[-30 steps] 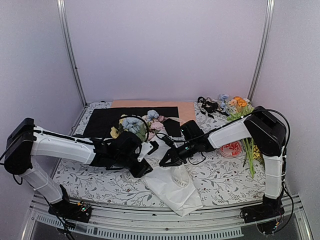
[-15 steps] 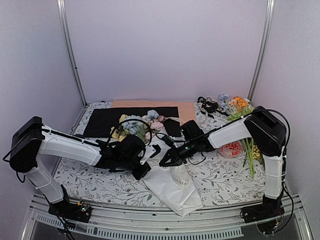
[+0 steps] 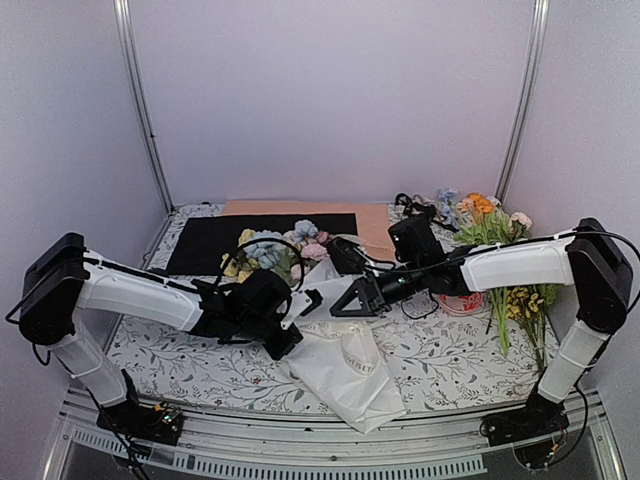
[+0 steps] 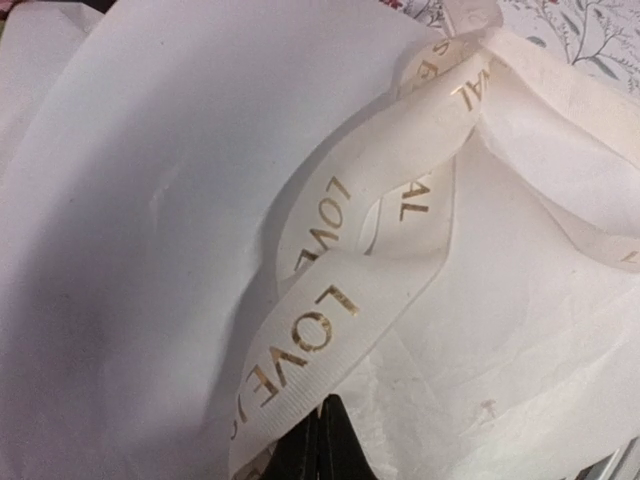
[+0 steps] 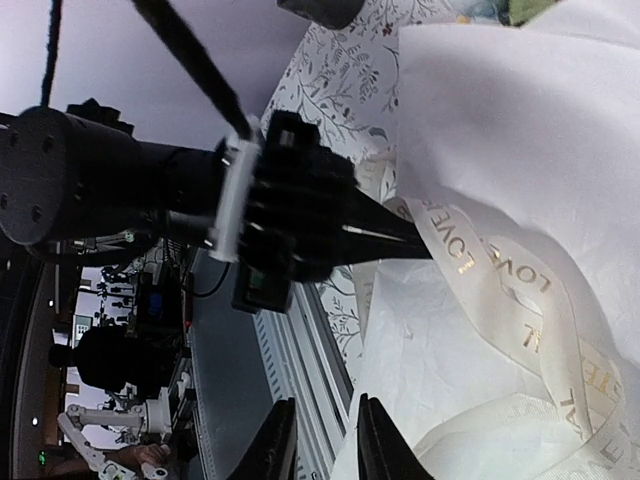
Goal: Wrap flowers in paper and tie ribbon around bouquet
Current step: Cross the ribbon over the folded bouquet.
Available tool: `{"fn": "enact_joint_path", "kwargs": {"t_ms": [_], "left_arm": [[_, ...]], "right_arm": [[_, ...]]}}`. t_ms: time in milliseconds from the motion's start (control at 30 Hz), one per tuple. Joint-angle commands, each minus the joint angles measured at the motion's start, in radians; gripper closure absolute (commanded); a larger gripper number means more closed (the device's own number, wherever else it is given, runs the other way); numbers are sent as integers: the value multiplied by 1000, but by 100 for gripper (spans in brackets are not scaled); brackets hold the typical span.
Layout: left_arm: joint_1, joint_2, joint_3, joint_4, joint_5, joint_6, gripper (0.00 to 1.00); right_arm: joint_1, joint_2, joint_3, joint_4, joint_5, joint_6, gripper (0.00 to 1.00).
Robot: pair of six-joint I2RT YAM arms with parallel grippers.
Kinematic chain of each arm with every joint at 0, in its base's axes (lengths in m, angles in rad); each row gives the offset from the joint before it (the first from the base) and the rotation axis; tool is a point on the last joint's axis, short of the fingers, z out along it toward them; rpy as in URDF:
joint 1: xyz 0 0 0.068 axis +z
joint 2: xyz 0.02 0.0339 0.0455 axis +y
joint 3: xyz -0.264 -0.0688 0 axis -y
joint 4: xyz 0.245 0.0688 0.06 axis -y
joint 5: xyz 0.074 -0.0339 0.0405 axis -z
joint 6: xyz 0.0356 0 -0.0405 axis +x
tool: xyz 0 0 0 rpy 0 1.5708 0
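Left of the white paper cone bouquet [image 3: 345, 375], laid on the floral-print counter [image 3: 440, 350], the left end effector [image 4: 320, 445] is clamped on the cream-white sheer ribbon [image 4: 330, 300]. It is looped over the bouquet's paper, likely tensioned for knotting. "LOVE" is read in gold. Right of the bouquet, the right end effector [image 5: 322, 440] is held apart, empty.

Soft, even light fills the top view, and only faint shadows lie on the surface [image 3: 430, 350]. In the left wrist view a broad grey shadow crosses the paper [image 4: 130, 300], while the ribbon [image 4: 330, 300] reads sharp. In the right wrist view the paper glares white at the upper right and the lower left corner is dim.
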State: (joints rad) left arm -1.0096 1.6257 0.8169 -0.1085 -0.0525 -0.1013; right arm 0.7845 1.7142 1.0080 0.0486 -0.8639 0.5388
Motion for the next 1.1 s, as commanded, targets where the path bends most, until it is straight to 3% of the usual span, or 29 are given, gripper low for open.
{"fn": "enact_joint_path", "kwargs": {"t_ms": [0, 267, 500, 800, 1067], "left_arm": [[-13, -4, 36, 8, 52, -12, 100], [-11, 21, 79, -35, 113, -42, 100], [31, -43, 105, 4, 326, -174, 100], [31, -108, 16, 266, 602, -238, 100], [18, -32, 37, 530, 763, -274, 100]], "right_arm": [[24, 23, -105, 45, -9, 64, 77], [51, 121, 34, 35, 27, 49, 78], [50, 254, 22, 80, 90, 92, 80], [51, 296, -13, 177, 112, 154, 79], [50, 328, -11, 208, 117, 175, 79]]}}
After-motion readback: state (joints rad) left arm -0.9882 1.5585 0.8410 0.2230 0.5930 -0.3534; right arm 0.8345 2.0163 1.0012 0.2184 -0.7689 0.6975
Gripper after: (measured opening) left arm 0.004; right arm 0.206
